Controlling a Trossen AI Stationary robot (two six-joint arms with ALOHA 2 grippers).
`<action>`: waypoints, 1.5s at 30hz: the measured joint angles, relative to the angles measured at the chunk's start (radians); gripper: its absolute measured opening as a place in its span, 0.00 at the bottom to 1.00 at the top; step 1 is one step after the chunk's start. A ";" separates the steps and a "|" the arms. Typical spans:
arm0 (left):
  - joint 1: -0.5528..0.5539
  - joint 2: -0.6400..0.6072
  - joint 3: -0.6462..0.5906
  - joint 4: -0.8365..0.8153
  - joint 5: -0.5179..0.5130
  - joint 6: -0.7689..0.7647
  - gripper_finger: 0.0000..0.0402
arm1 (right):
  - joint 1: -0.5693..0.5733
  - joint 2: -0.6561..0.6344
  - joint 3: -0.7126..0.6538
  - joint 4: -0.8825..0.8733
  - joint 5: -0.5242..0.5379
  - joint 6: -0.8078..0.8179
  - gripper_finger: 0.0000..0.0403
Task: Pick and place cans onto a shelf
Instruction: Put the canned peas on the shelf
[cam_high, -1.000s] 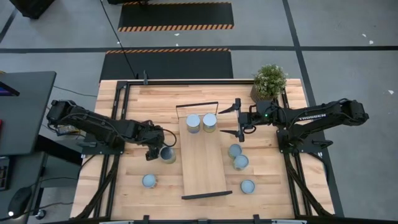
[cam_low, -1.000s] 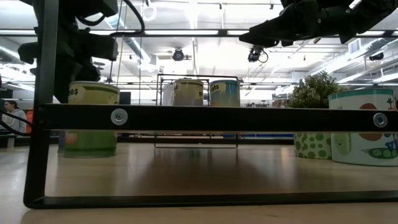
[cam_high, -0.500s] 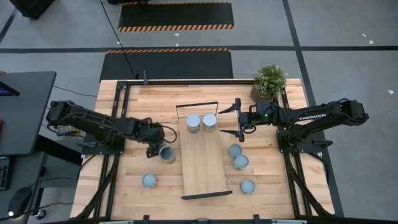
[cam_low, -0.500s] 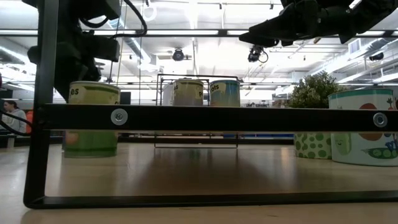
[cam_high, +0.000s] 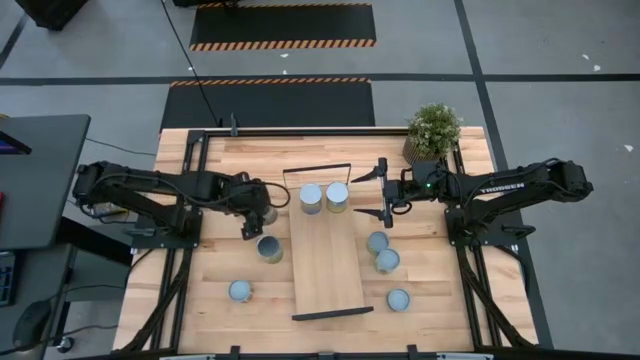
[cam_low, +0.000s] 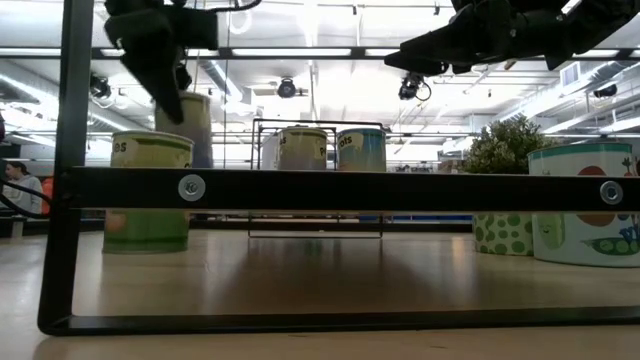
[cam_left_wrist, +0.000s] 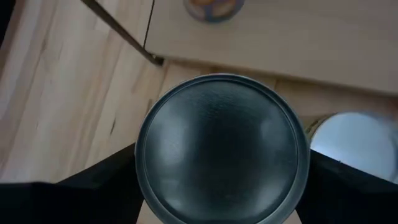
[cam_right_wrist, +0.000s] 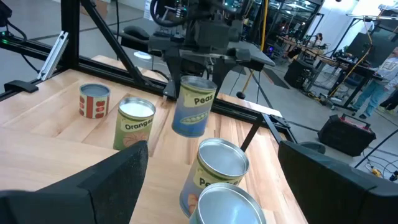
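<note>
We count two blue-grey-topped metal cans on the light-wood shelf; five remain on the table. Left gripper clamps a pea-label can aloft beside the shelf. Right gripper hovers, jaws wide, empty.

A light plank surface stands on a grey concrete floor crossed by dark lines. Beyond its far edge lie two black mats edged with orange-and-black hazard stripes. A dark desk sits to one side. A potted plant occupies a far corner of the surface. Seen level, the room is a large hall with long ceiling light strips and pipes overhead. A person shows far off, and workbenches and equipment fill the distance.
</note>
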 joint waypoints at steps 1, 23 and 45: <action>0.000 0.000 0.006 0.006 0.000 0.000 0.80 | 0.000 0.000 0.000 0.000 0.000 0.000 0.91; -0.074 0.094 0.039 0.349 0.162 -0.080 0.80 | 0.000 0.000 0.000 0.002 0.000 -0.002 0.91; -0.144 0.523 0.410 0.103 0.134 0.259 0.80 | -0.001 0.000 0.000 -0.016 0.000 0.000 0.91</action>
